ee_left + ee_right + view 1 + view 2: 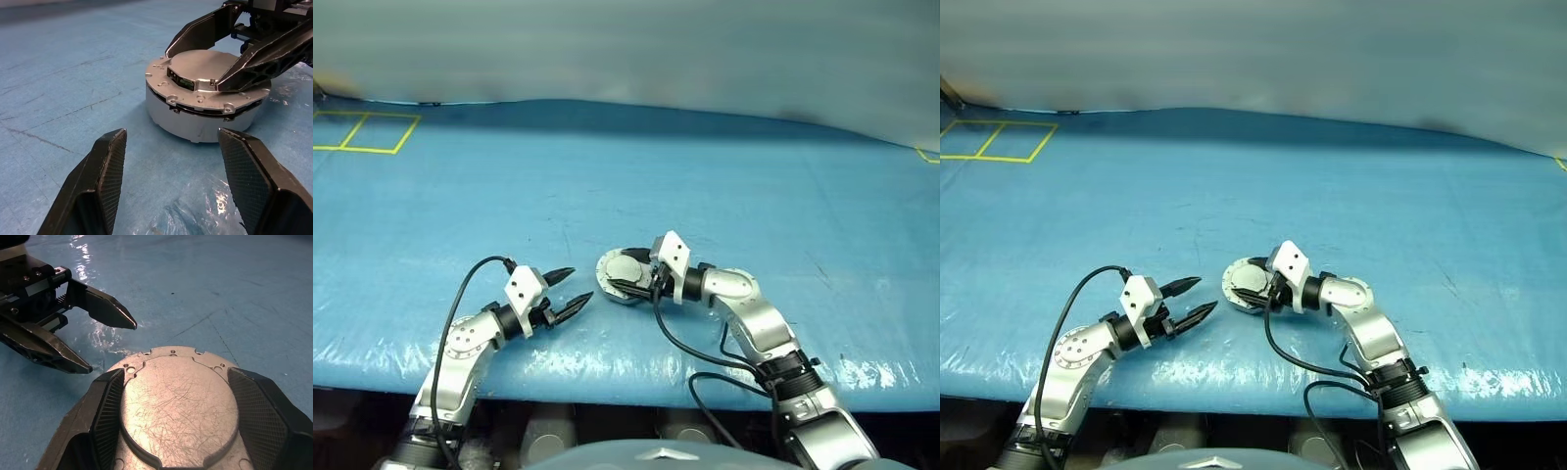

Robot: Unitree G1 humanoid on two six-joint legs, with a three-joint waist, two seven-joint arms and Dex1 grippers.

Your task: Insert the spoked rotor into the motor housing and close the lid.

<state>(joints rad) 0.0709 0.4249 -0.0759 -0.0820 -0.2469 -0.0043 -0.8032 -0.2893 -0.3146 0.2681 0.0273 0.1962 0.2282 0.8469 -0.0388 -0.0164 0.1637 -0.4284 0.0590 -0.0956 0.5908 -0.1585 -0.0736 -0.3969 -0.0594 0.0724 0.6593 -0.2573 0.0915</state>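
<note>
Tape lines (367, 132) in yellow mark out squares at the far left corner of the bench (626, 186), which is covered in a blue sheet. Nearer the front edge, the left gripper (571, 287) reaches in from the left, its two black fingers (100, 188) spread apart with nothing between them. It hovers just above the sheet, pointing toward the motor housing (195, 120) and stopping short of it. A black cable (455, 313) loops up from the left arm to the wrist.

Just right of that gripper sits the motor housing, near the middle of the bench. It is a short round silver cylinder, and the lid (178, 409) lies flat on top of it, plain grey scratched side up. A thin dark seam shows between lid and housing rim in the left wrist view. The spoked rotor is hidden; whether it sits inside cannot be told.

The right gripper (625, 277) comes in from the right, low over the housing. Its fingers (266, 411) straddle the lid, one along each side of the raised disc, jaws wide. They rest on or just above the lid's top, and whether they press it cannot be told.
</note>
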